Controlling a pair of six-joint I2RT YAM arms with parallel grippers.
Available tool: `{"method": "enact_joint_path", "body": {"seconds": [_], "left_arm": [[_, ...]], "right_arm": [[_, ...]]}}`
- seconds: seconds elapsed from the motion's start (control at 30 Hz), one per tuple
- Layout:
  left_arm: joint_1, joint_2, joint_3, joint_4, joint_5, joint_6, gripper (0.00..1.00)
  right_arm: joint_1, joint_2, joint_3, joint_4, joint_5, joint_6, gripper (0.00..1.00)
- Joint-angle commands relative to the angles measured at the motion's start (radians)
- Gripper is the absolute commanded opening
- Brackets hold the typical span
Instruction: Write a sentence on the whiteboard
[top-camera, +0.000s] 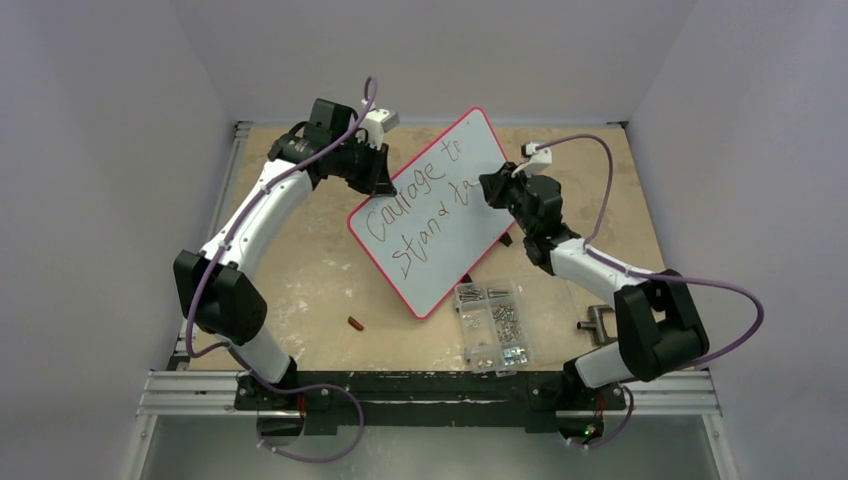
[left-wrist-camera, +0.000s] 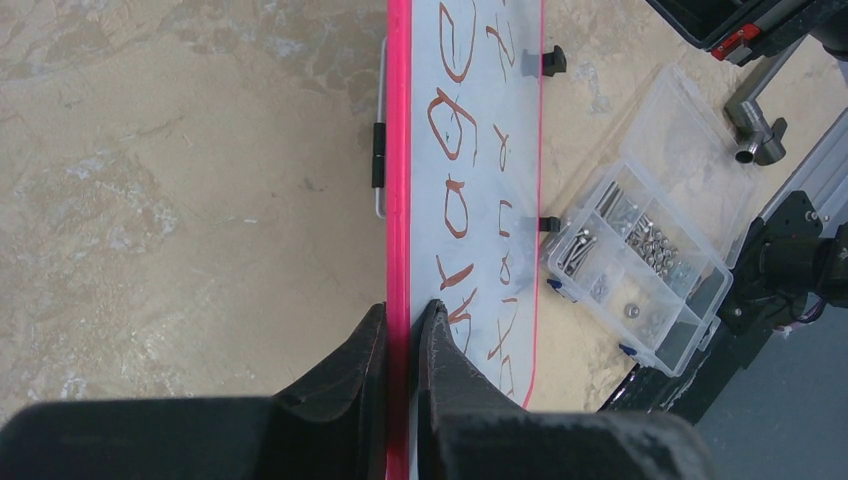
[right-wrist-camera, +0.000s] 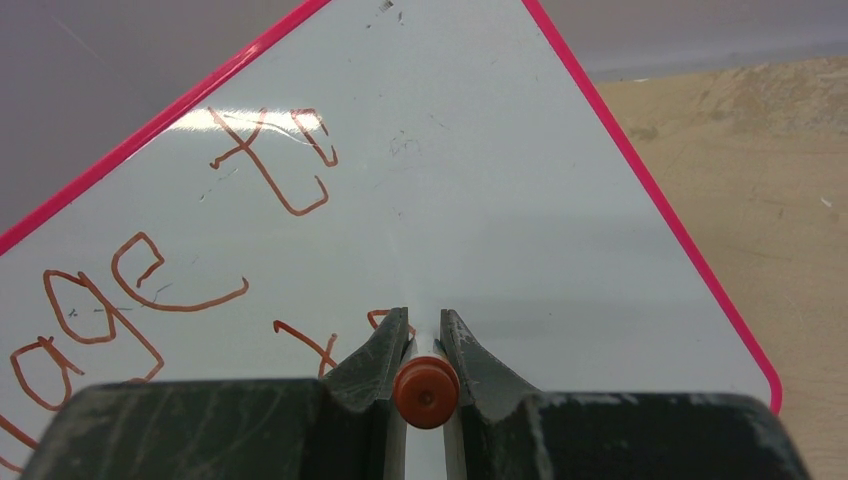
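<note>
Whiteboard (top-camera: 447, 268) with a pink rim sits near the middle of the wooden table (top-camera: 310, 270), turned like a diamond in the top view and raised at a slant between the two arms; whether its lower edge touches the table cannot be told. The sentence (top-camera: 405, 195) runs across it in red-brown ink on two lines, reading "Courage to" above and "stand ta" below. The left gripper (left-wrist-camera: 408, 318) is clamped on the whiteboard's rim at its left edge, one finger on each face. The right gripper (right-wrist-camera: 424, 325) is closed around a marker (right-wrist-camera: 426, 392), whose red-brown end faces the wrist camera and whose white barrel points at the board just after the last letters of the second line. Small black clips (left-wrist-camera: 552, 60) stick out from the edge opposite the left gripper. A clear compartment box of screws (top-camera: 492, 325) lies on the table just beside the board's near corner, a small red-brown piece (top-camera: 356, 322) lies to the box's left, and a grey metal pipe fitting (top-camera: 597, 322) lies to its right, near the right arm
</note>
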Motion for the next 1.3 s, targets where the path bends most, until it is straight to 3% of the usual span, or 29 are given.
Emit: {"method": "enact_joint_path", "body": {"seconds": [0.0, 0.3, 0.93, 1.27], "left_arm": [[0.003, -0.031, -0.008, -0.019, -0.183, 0.091, 0.0], [0.003, -0.026, -0.006, -0.019, -0.183, 0.09, 0.0], [0.003, -0.027, -0.009, -0.019, -0.176, 0.09, 0.0], [0.003, -0.027, -0.009, -0.016, -0.171, 0.089, 0.0]], "right_arm": [[0.0, -0.056, 0.009, -0.027, 0.04, -0.017, 0.0], [0.001, -0.122, 0.047, -0.052, 0.064, -0.032, 0.0], [0.002, 0.039, 0.201, -0.02, -0.007, 0.009, 0.0], [0.001, 0.056, 0.168, -0.016, -0.025, 0.006, 0.0]]}}
